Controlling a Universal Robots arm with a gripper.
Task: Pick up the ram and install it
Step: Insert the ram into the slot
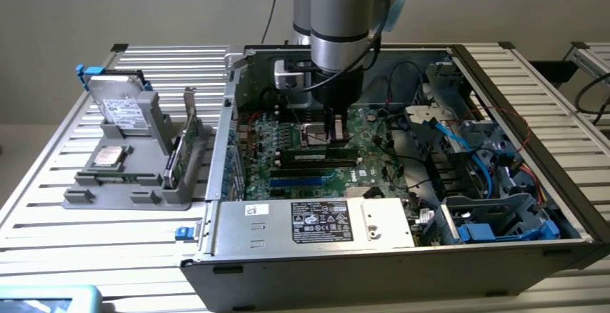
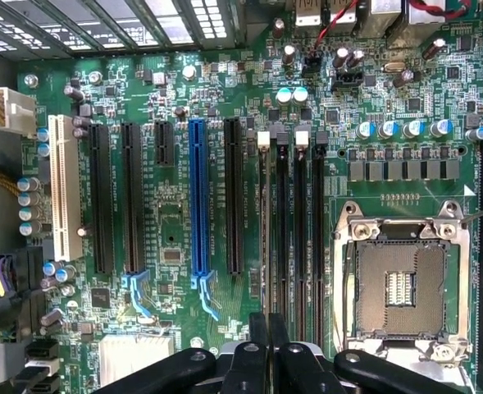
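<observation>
Inside the open computer case (image 1: 381, 281) on the slatted counter (image 1: 57, 213), the claw (image 1: 333, 140) hangs with fingers pressed together, gripping nothing, just over the ram (image 1: 319, 157), which stands on edge in a black slot. The power supply's white label (image 1: 321, 221) carries print too small to read. Cables (image 1: 448, 141) crowd the exterior view's right.

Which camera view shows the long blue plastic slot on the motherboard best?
The wrist view: the long blue plastic slot lies face-on, its whole length clear. In the exterior view it is a thin slanted blue strip.
</observation>
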